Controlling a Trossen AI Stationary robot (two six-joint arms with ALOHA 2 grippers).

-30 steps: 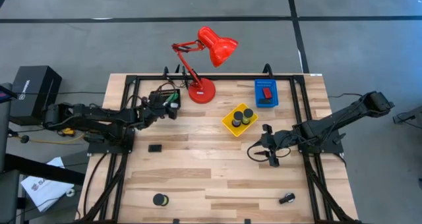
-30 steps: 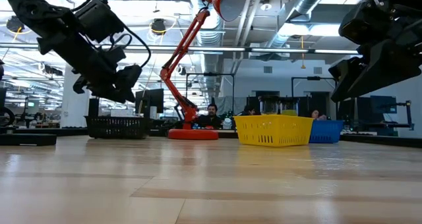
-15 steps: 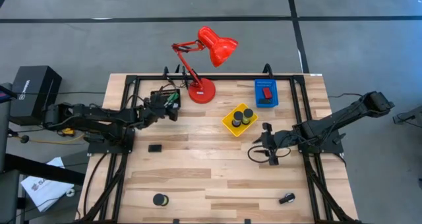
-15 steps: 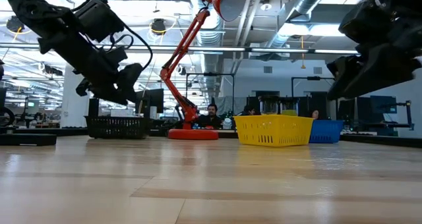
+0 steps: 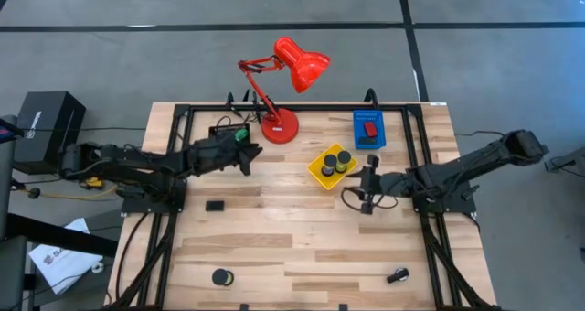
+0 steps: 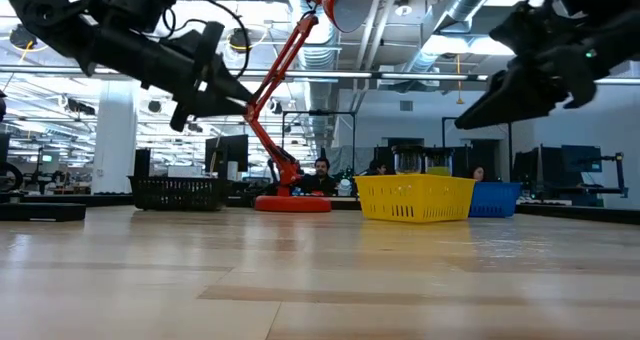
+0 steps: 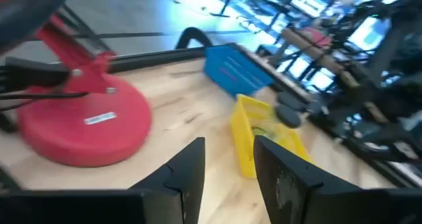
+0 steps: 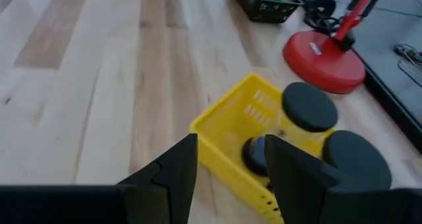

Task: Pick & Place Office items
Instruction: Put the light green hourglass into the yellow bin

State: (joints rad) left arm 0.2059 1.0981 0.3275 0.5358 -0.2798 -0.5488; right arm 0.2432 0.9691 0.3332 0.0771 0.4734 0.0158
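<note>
My left gripper (image 5: 249, 157) hangs open above the table between the black tray (image 5: 225, 129) and the yellow tray (image 5: 322, 172), pointing nearly level toward the right; its wrist view shows nothing between the fingers (image 7: 229, 178). My right gripper (image 5: 367, 188) is open and empty too (image 8: 227, 174), just right of the yellow tray and pointing at it. On the bare wood lie a black block (image 5: 215, 204), a black-capped cylinder and a small dark clip (image 5: 397, 276). Black-capped cylinders (image 5: 335, 161) stand in the yellow tray. A red block (image 5: 370, 128) lies in the blue tray (image 5: 359, 143).
The red desk lamp stands on its round base (image 5: 280, 127) at the far edge, between the black tray and the blue one, its head (image 5: 302, 64) over the table's far rim. Black frame rails (image 5: 174, 219) run along both sides. The middle and near wood is open.
My left gripper has swung away from the black tray toward the table's right and tipped up from pointing downward to nearly level. My right gripper has shifted a little toward the far edge and turned to face the yellow tray.
</note>
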